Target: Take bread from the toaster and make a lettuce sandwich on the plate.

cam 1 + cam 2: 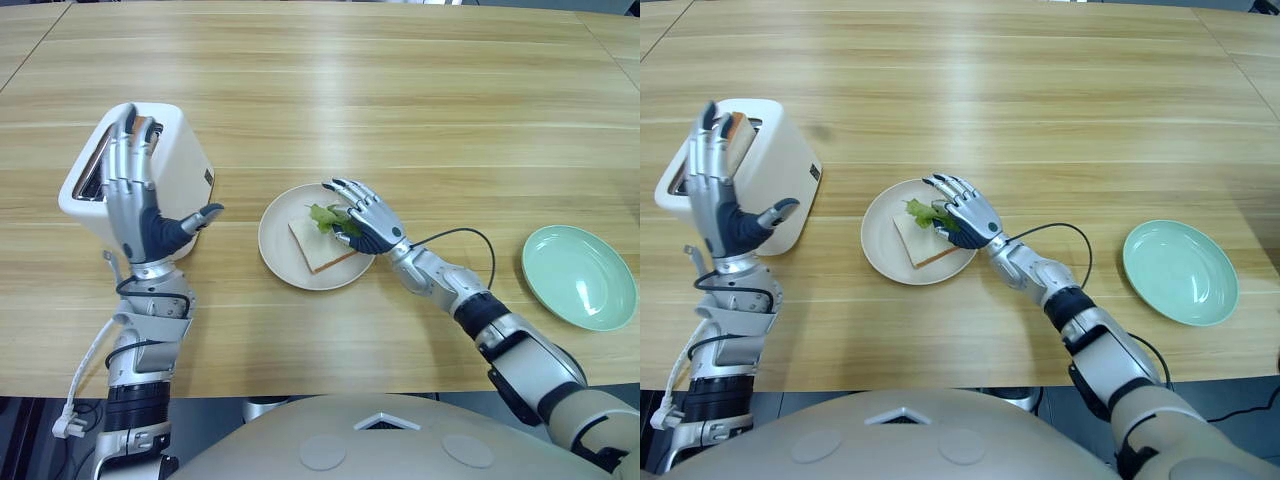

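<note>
Already on the cream plate (278, 252), a bread slice (322, 252) carries a lettuce leaf (321, 215), with the right hand (366, 218) resting on the leaf, fingers nearly straight. At the white toaster (188, 160), the left hand (130, 190) stands flat and open beside a second slice (738, 130) in the slot. A green plate (578, 276) lies well apart.

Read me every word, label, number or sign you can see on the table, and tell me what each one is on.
No text here can be read.
Toaster: one small dark mark on its side, too small to read.
Cream plate: no print.
Green plate: no print.
Wooden table: no print.
</note>
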